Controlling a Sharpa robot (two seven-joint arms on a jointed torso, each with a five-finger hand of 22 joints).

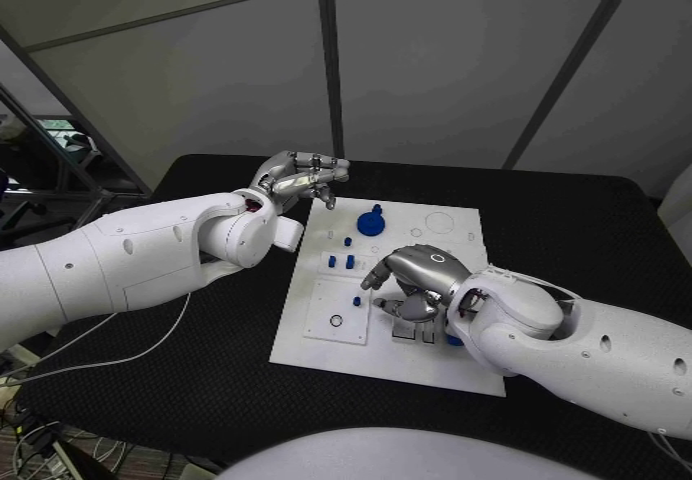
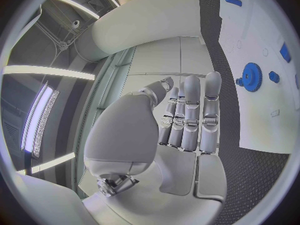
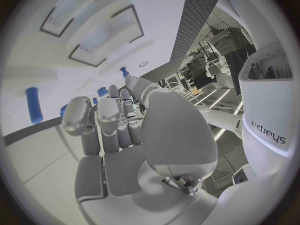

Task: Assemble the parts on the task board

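Task board (image 1: 433, 350): white plate, centre of the black worktop (image 1: 577, 230), long side running from lower centre toward upper centre of the head view

Parts: blue gear (image 1: 372, 224) near the board's upper edge; small blue pegs (image 1: 340, 261) in a row just below it; one blue piece (image 1: 359, 298) on the raised square panel at the board's lower left, with a small ring (image 1: 335, 321) nearby

Right hand (image 1: 411, 285): lower centre of frame, high over the board's middle, fingers curled downward; whether it pinches a part, I cannot tell

Left hand (image 1: 299, 180): upper centre, off the board's upper left corner, fingers curled in, nothing seen in it

Step in hand, by my judgement: seating or picking a part under the right hand. Best done slowly, part square to its hole, left hand kept clear

Hidden: the board surface beneath the right palm; the fingertips' contact; a blue piece (image 1: 454, 340) partly covered by the wrist
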